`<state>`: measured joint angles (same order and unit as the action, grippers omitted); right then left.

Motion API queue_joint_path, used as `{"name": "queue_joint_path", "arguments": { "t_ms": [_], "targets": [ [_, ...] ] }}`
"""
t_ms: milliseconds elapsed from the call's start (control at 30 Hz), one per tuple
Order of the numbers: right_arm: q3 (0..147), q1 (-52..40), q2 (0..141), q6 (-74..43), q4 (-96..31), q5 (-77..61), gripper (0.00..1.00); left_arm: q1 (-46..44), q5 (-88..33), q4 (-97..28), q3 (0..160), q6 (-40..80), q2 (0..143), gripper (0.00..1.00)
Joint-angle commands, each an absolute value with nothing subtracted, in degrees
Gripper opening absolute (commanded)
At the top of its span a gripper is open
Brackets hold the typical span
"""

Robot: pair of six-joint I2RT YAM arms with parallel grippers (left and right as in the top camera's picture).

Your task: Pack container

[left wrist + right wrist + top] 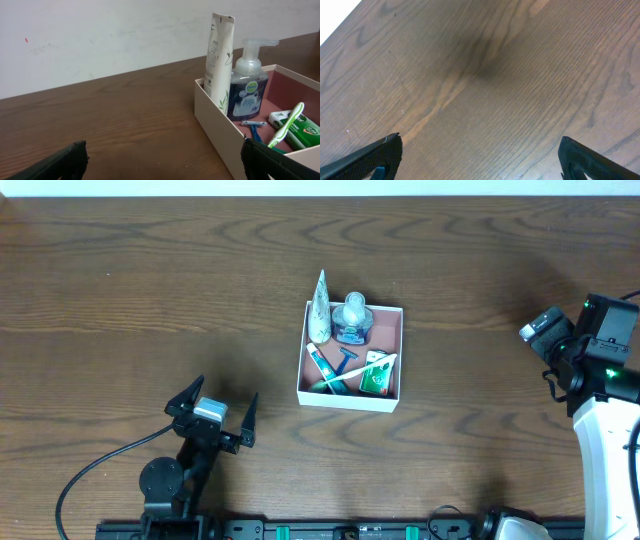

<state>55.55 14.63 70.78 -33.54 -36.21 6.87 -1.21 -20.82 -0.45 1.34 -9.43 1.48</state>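
Observation:
The container is a square white box with a pinkish inside, at the table's middle. In it are a white tube, a pump soap bottle, a blue razor, a green-and-white toothbrush and a small green carton. The left wrist view shows the container's wall, tube, bottle, razor and toothbrush. My left gripper is open and empty, left of and nearer than the container. My right gripper is open and empty over bare table at far right.
The dark wooden table runs to a pale wall at the back. The left arm's cable trails at the front left. The right arm's white section shows at the right edge.

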Motion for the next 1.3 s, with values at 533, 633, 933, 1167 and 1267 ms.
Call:
{"name": "queue_joint_path", "arguments": {
  "t_ms": [533, 633, 933, 1167, 1267],
  "targets": [
    [38.7, 3.5, 31.2, -34.3, -34.1, 7.2, 0.99, -0.8, -21.5, -2.5, 0.2, -10.2, 1.1, 0.98],
    [33.2, 2.0, 25.6, -34.3, -32.1, 7.3, 0.99, -0.8, -21.5, -2.5, 0.2, -10.2, 1.1, 0.98],
    [17.7, -2.0, 13.0, -33.6, -23.9, 7.5, 0.99, -0.8, -21.4, -2.5, 0.2, -10.2, 1.1, 0.98],
    [7.9, -2.6, 7.9, -16.2, -5.1, 3.3, 0.99, -0.8, -21.4, -2.5, 0.2, -10.2, 1.1, 0.98],
    [6.2, -2.6, 6.5, -11.3, -3.2, 2.0, 0.99, -0.8, -21.4, -2.5, 0.2, -10.2, 1.1, 0.98]
  ]
}}
